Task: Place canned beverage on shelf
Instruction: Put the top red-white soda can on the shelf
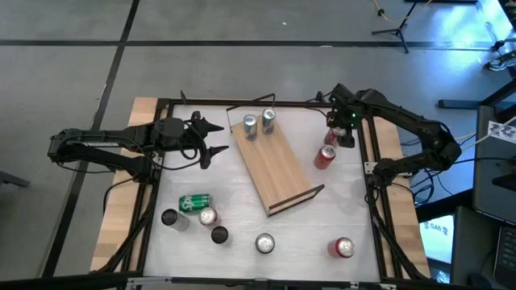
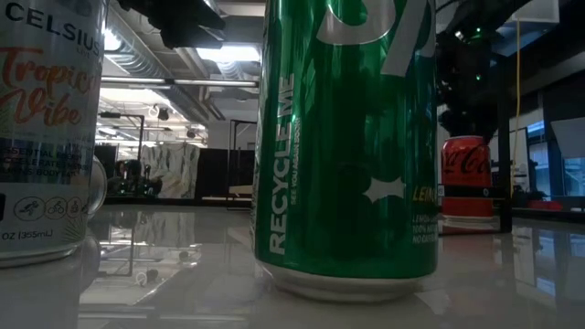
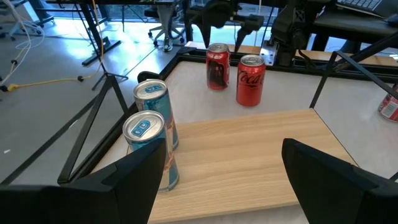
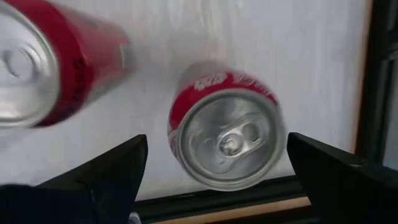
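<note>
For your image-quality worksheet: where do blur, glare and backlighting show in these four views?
Right wrist view: the near red can is smeared. Low view: the green can looms large, the tabletop mirrors ceiling lights, the room behind is bright. High view: evenly lit.

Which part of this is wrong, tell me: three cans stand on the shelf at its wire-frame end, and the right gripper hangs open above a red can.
The count is wrong. The high view shows two cans on the shelf at its wire-frame end, not three. The right gripper does hang open above a red can. The left gripper waits open beside the shelf.
</note>
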### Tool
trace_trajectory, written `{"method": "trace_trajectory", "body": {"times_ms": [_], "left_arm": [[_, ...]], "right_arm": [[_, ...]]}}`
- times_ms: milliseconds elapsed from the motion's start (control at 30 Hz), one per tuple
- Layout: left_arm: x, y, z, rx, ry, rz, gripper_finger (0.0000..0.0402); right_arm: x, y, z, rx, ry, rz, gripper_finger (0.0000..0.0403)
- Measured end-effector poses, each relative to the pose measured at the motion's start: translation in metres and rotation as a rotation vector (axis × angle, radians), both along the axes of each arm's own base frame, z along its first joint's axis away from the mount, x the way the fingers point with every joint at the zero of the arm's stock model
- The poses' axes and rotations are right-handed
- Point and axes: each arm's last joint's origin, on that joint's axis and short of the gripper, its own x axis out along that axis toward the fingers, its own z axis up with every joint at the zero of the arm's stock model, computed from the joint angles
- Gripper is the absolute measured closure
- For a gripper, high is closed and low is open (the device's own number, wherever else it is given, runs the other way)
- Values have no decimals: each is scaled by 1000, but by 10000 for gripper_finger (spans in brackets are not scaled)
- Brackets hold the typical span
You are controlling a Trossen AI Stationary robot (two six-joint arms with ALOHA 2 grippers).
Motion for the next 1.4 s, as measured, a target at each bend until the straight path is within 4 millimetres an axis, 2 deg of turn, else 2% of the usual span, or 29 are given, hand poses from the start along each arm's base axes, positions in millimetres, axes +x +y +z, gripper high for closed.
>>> {"method": "trace_trajectory", "body": {"times_ms": [300, 1133, 1233, 1400], "left_arm": [[0, 0, 0, 1, 0, 3, 90], [0, 0, 0, -3, -1, 5, 90], [0, 0, 0, -3, -2, 6, 90], [0, 0, 0, -3, -2, 6, 90]], "right_arm": [[0, -1, -21, -31, -13, -2, 24], [2, -3, -22, -50, -37, -3, 26], [2, -3, -22, -50, -36, -3, 43], [3, -3, -22, -50, -38, -3, 99]]}}
